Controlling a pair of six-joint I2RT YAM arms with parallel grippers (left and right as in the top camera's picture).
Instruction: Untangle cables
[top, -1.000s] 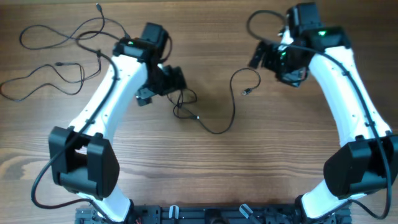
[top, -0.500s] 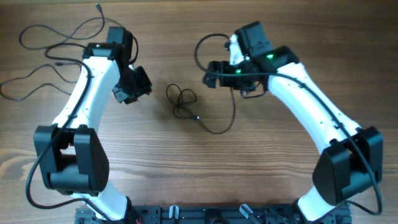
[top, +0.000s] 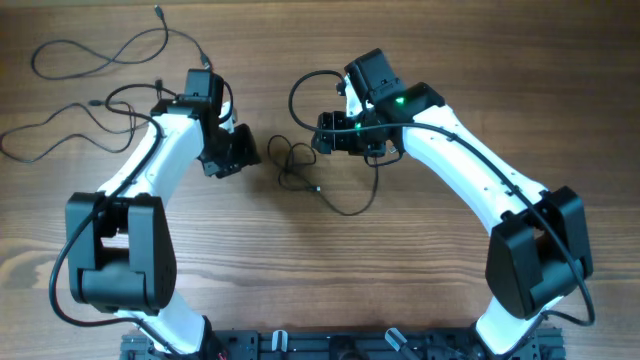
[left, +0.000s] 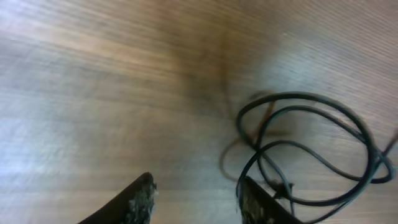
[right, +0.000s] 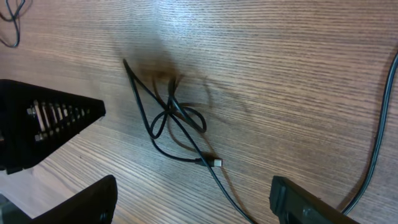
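Note:
A tangled dark cable (top: 291, 160) lies knotted in small loops mid-table. Its silvery plug (top: 318, 187) points right, and a long tail (top: 352, 210) curves away and up under my right arm. My left gripper (top: 240, 155) sits just left of the knot, open. In the left wrist view, bare wood shows between the fingers of the left gripper (left: 196, 196), and the cable loops (left: 311, 149) cross its right finger (left: 258, 202). My right gripper (top: 325, 135) hovers just right of the knot, open wide. The right wrist view shows the knot (right: 174, 118), the plug (right: 216, 162) and the right gripper (right: 196, 205) over the tail.
More thin cables (top: 95, 55) sprawl over the far left of the table, one strand (top: 60, 130) reaching the left edge. A black wire loop (top: 300, 90) arcs from my right arm. The left gripper's dark body (right: 43, 121) shows in the right wrist view.
My right arm has swung far left to the knot and its jaws have narrowed a little. My left gripper pulled left off the knot, partly closed, then came back beside it.

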